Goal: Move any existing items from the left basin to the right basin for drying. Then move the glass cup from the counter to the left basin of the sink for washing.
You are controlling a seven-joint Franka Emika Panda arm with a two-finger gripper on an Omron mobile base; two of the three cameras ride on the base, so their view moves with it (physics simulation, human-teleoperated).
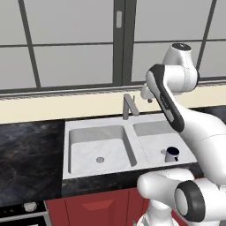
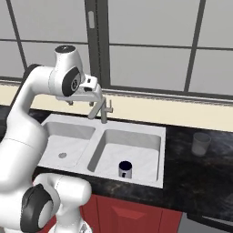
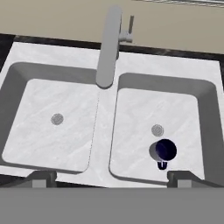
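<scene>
The glass cup stands upright on the black counter, right of the sink. The left basin holds nothing but its drain; it also shows in the base views. In the right basin sits a small cup with a dark blue inside. My gripper hangs high over the sink's middle beside the faucet, facing down, open and holding nothing.
The grey angular faucet rises behind the divider, close to my hand. A cream ledge and a window run along the back. Black counter stretches left of the sink, with a stove corner below it.
</scene>
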